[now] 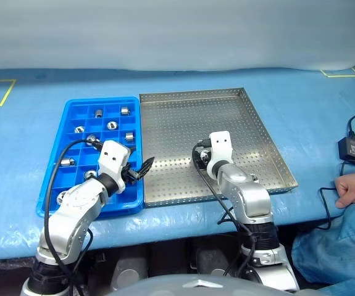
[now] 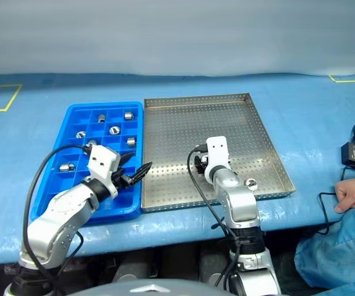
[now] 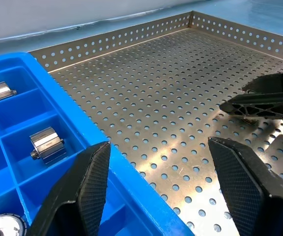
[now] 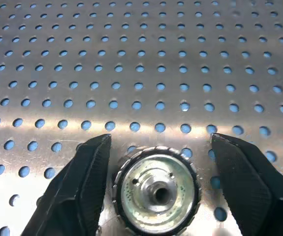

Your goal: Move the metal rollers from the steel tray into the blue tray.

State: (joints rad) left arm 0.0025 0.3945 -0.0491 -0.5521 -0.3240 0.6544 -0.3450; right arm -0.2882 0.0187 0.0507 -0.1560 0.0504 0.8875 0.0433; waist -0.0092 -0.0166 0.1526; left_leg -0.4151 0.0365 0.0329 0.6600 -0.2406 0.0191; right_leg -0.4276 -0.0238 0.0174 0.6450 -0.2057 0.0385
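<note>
One roller (image 4: 157, 192) stands end-up on the steel tray (image 1: 226, 123), bore facing the right wrist camera, directly between the fingers of the right end effector (image 4: 158, 189). Jaws straddle it, partly open; left finger almost touching, right finger clear, not yet gripping. A second roller (image 2: 250, 183) lies near the tray's front rim. Left end effector (image 3: 161, 191) hangs open and empty at the blue tray (image 1: 72, 111) edge, farther off.
</note>
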